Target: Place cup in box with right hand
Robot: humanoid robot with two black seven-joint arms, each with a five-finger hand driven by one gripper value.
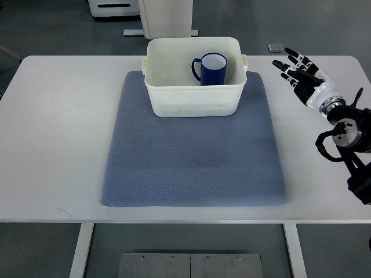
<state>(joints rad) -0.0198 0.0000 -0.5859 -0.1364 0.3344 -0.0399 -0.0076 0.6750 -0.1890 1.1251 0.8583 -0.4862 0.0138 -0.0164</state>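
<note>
A dark blue cup (212,69) with a white inside stands upright inside the cream plastic box (194,99), toward its right side, handle pointing left. The box sits at the far end of a blue-grey mat (194,156). My right hand (298,70) is to the right of the box, above the white table, fingers spread and holding nothing. It is well apart from the box and the cup. The left arm does not show.
The white table (52,133) carries the mat in its middle. A small grey square object (276,47) lies on the floor beyond the table's far edge behind my right hand. A white stand (165,17) rises beyond the table.
</note>
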